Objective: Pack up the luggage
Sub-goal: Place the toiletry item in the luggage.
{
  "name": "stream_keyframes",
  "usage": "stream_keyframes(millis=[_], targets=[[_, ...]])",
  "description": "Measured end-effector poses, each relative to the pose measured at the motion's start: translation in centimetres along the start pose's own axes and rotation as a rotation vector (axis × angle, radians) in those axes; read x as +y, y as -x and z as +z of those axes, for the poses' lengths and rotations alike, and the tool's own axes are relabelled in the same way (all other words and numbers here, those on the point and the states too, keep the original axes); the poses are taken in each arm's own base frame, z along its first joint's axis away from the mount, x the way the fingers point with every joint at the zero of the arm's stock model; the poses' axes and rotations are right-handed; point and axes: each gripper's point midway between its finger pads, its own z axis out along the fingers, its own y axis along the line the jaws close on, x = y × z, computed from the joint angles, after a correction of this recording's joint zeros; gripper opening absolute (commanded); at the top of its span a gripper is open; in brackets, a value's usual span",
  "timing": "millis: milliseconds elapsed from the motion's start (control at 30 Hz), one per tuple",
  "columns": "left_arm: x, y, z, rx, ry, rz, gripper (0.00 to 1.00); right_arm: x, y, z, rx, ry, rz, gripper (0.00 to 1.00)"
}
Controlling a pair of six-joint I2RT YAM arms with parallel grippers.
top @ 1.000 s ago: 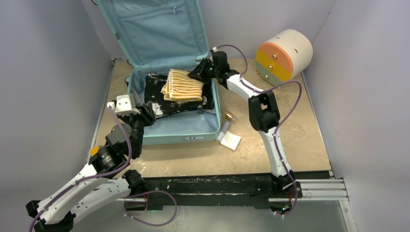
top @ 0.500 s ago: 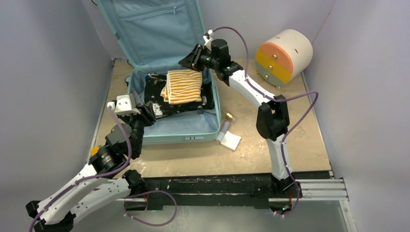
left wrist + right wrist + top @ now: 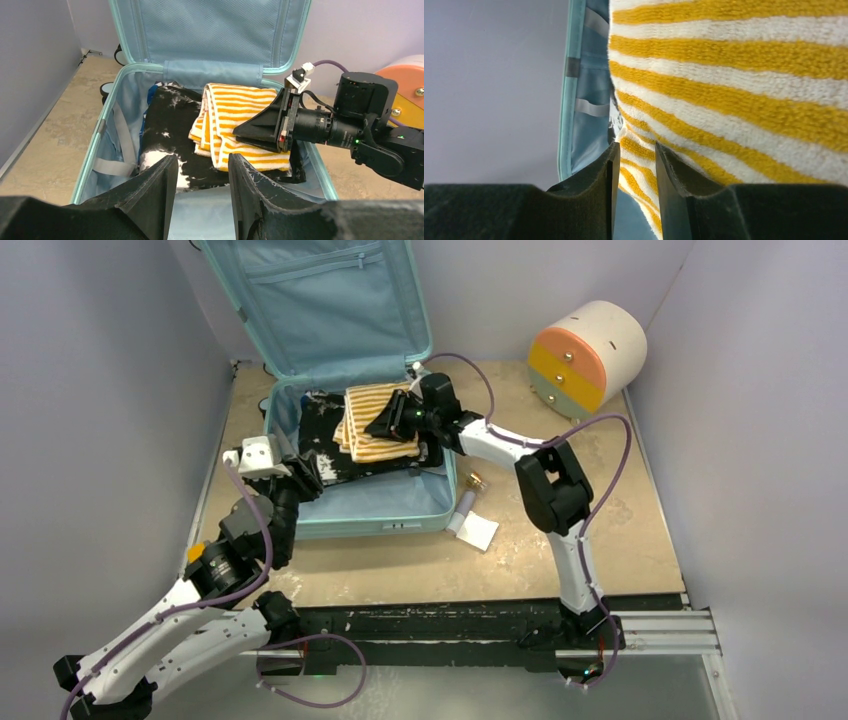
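Pale grey-lilac walls [image 3: 100, 360] close in the left, top and right of the overhead view under soft, even light. A beige, stone-mottled table [image 3: 620, 530] fills the middle. At upper right sits a round cream drawer unit [image 3: 615, 330] with orange, yellow and green fronts. A black rail [image 3: 450, 625] runs along the bottom.

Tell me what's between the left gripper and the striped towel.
A black garment with white patches, lying in the luggage; the left wrist view shows it.

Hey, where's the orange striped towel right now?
In the top view, the striped towel lies inside the open luggage, toward the base's right rear. It is on the black-and-white garment, with the right gripper over it.
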Motion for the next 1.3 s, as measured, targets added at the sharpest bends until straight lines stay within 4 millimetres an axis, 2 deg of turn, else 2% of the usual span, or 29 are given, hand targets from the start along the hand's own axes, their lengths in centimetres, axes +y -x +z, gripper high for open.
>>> stream_keyframes(millis=[167,233,300,367,467,533,600,667,700,767,900,967,1033,1133,1200,1300], targets=[[-0.1,-0.1,0.1,0.004,0.001,0.005,0.44,1.7,1.0,-0.9,-0.010,0.014,-0.052,0.41],[-0.1,-0.2,0.1,0.007,0.000,0.009,0.44,3.3,1.9,-2.0,-0.025,0.020,-0.094,0.43],[-0.1,-0.3,0.1,0.009,-0.004,0.010,0.44,5.6,2.8,-4.0,-0.056,0.028,-0.151,0.45],[-0.2,-0.3,0.0,0.011,-0.010,0.010,0.44,8.7,4.0,-6.9,-0.114,0.048,-0.227,0.47],[-0.5,-0.5,0.1,0.016,-0.024,0.013,0.44,14.0,5.0,-13.5,-0.261,0.088,-0.374,0.51],[-0.7,-0.7,0.2,0.024,-0.028,0.020,0.44,16.4,5.0,-18.1,-0.370,0.102,-0.463,0.54],[-1.0,-1.1,0.4,0.034,-0.032,0.031,0.44,16.9,4.0,-22.6,-0.480,0.092,-0.528,0.61],[-1.2,-1.4,0.5,0.043,-0.037,0.040,0.44,15.1,2.5,-25.5,-0.547,0.043,-0.546,0.72],[-1.4,-1.6,0.6,0.050,-0.043,0.046,0.44,13.5,1.5,-27.0,-0.578,0.006,-0.550,0.78],[-1.6,-1.9,0.7,0.058,-0.049,0.053,0.45,10.0,-0.1,-28.4,-0.599,-0.083,-0.532,0.86],[-2.3,-2.5,0.9,0.076,-0.074,0.067,0.46,2.3,-3.1,-29.6,-0.567,-0.298,-0.467,0.90],[-2.7,-2.9,0.9,0.089,-0.091,0.076,0.46,-0.3,-4.3,-30.6,-0.561,-0.380,-0.444,0.88],[-3.2,-3.3,1.0,0.101,-0.111,0.083,0.46,-1.8,-5.0,-31.9,-0.581,-0.432,-0.428,0.86],[-4.0,-3.8,1.1,0.121,-0.145,0.093,0.46,-2.6,-5.4,-33.2,-0.608,-0.472,-0.420,0.83],[-4.6,-4.2,1.0,0.134,-0.175,0.098,0.46,-3.1,-5.7,-33.1,-0.592,-0.483,-0.409,0.82],[-5.8,-4.6,0.7,0.151,-0.246,0.109,0.46,-4.6,-6.3,-31.6,-0.554,-0.491,-0.399,0.82]])
